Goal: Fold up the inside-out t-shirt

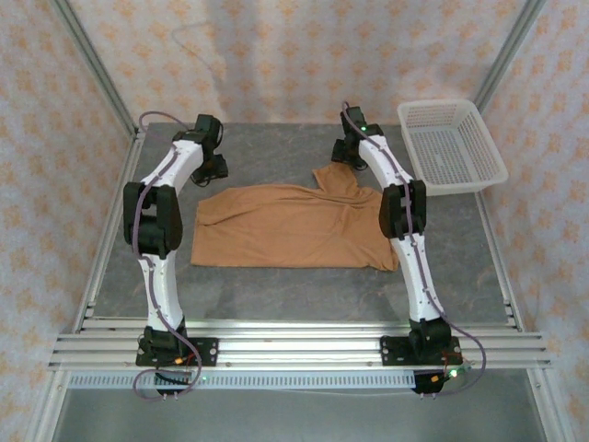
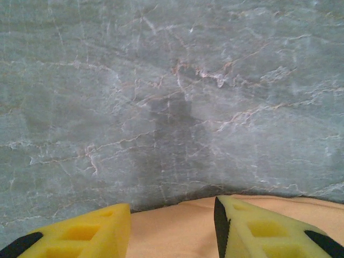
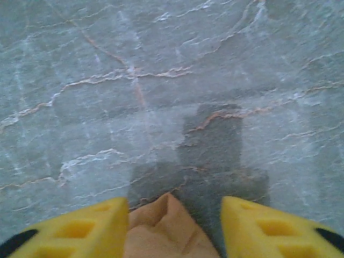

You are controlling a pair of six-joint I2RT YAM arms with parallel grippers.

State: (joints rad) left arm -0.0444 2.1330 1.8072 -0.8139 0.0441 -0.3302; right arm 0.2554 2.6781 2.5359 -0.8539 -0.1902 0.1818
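I am holding my left gripper (image 2: pixel 172 223) and right gripper (image 3: pixel 174 223) spread open over the far edge of the inside-out t-shirt (image 1: pixel 285 226), which is lying mid-table (image 1: pixel 276 290). It looks soft, light and floppy, so pinching that edge seems best.

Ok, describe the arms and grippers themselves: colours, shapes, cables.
The left arm and right arm have white shells with black joints. A thin cable loops beside each. The left gripper and right gripper have yellow block fingers with rectangular recesses and black rears.
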